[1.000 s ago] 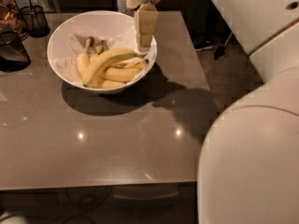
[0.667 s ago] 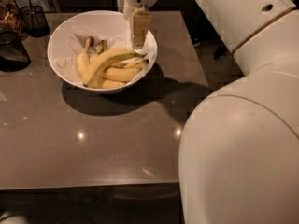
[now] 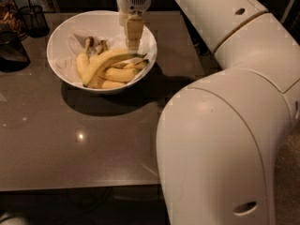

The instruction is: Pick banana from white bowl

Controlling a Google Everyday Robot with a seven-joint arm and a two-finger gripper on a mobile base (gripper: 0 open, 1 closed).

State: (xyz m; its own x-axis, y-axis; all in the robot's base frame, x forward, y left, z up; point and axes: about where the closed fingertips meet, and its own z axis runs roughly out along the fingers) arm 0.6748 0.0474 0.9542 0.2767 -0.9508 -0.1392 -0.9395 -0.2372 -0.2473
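Right now my gripper hangs inside the white bowl near the table's far edge. Its tip is at the right end of the long curved banana. Open or closed, I cannot tell.

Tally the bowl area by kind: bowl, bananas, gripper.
White bowl: 1
Bananas in it: about 5, overlapping, counting the longest banana
Gripper, low over the bananas inside the bowl: 1
Total: about 7
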